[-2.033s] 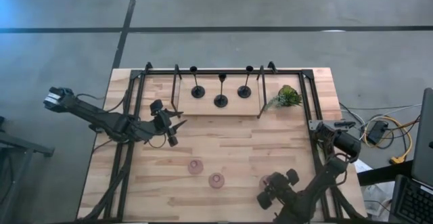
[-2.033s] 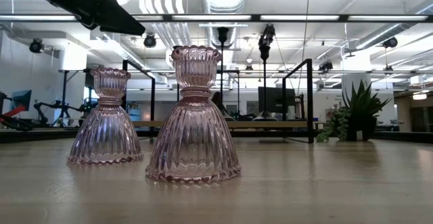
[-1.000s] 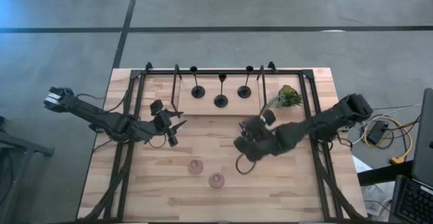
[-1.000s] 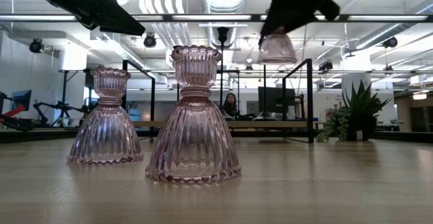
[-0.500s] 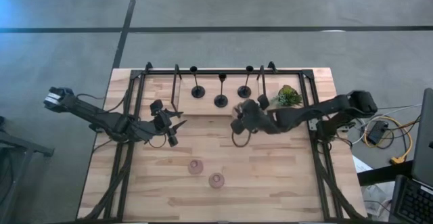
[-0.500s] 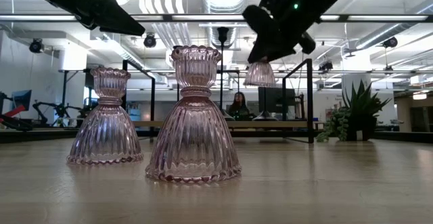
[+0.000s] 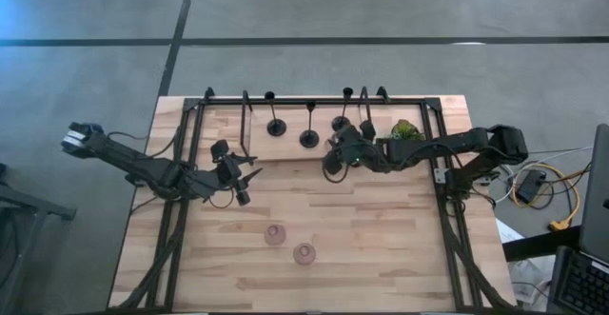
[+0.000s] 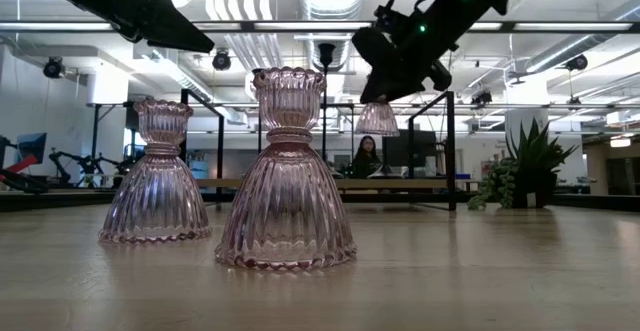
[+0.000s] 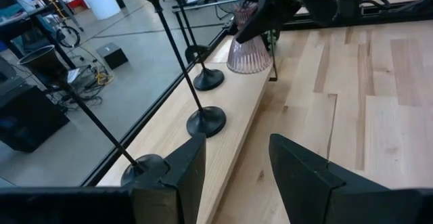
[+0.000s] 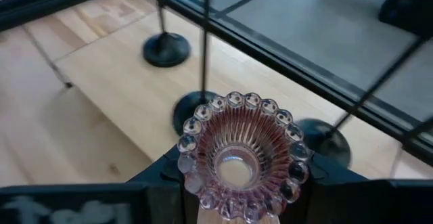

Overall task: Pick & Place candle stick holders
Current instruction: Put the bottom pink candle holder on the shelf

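My right gripper point(image 7: 333, 163) is shut on a pinkish glass candle stick holder point(image 8: 377, 119), held in the air just near of the raised wooden shelf point(image 7: 285, 148). Three black thin-stemmed holders point(image 7: 309, 139) stand on that shelf on their round bases. Two more pinkish holders point(image 7: 275, 234) point(image 7: 304, 253) stand on their flared bases on the table's near middle; they also fill the low view point(image 8: 287, 171). My left gripper point(image 7: 243, 177) is open and empty at the table's left middle, clear of the table. My right gripper pinches the pinkish holder's upper part, just under its beaded cup rim point(image 10: 238, 153), with one finger point(image 10: 166, 180) on each side. The arm comes slanting from the table's right side. The holder hangs upright, its flared base point(image 9: 249, 56) down and clear of the table and shelf.
A black metal rack frame point(image 7: 195, 153) runs around the table, with posts point(image 7: 366, 125) beside the shelf. A small green plant point(image 7: 406, 129) stands at the far right, close to my right arm. Bare wood lies between the shelf and the two standing pinkish holders.
My right gripper has carried the pinkish holder from the table's near right toward the far edge and a little left, up to the shelf with the black holders. The holder has stayed upright and lifted clear, and has come higher. My left arm has kept still.
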Robot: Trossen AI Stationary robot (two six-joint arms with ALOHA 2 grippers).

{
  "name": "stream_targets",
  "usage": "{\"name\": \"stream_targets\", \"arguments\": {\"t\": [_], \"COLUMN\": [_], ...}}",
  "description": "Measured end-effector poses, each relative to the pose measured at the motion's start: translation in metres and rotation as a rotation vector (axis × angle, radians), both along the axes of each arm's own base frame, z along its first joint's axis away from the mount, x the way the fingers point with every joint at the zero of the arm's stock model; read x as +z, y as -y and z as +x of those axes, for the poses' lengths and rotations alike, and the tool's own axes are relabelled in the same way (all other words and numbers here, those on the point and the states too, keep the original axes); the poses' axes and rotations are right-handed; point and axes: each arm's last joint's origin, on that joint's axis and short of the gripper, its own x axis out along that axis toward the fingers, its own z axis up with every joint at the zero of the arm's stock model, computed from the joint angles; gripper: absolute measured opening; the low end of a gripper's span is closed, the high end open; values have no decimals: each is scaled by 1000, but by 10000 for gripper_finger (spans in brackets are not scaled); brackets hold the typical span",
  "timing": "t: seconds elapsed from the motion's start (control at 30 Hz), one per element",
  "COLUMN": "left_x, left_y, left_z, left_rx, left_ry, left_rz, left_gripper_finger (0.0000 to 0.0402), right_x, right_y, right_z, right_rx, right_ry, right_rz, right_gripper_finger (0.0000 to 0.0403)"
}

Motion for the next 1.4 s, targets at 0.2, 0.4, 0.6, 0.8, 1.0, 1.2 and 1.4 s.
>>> {"name": "stream_targets", "arguments": {"t": [0.2, 0.4, 0.6, 0.8, 1.0, 1.2, 1.4], "left_x": [0, 0, 0, 0, 0, 0, 0], "left_y": [0, 0, 0, 0, 0, 0, 0], "left_z": [0, 0, 0, 0, 0, 0, 0], "left_rx": [0, 1, 1, 1, 2, 1, 1], "left_ry": [-2, -2, -1, -1, 0, -4, -6], "left_rz": [3, 3, 3, 3, 2, 4, 6], "left_gripper_finger": [167, 167, 167, 167, 167, 167, 167], "right_x": [11, 24, 32, 19, 1, -9, -16], "right_y": [-5, -6, -4, -3, 9, 18, 25], "right_z": [5, 10, 11, 23, 42, 50, 47], "right_rx": [25, -11, -101, -43, -42, -84, -131], "right_ry": [19, 101, 174, 99, 4, -68, -68], "right_rz": [-3, 29, 39, 29, 39, 64, 90], "right_gripper_finger": [123, 123, 123, 123, 123, 123, 123]}}
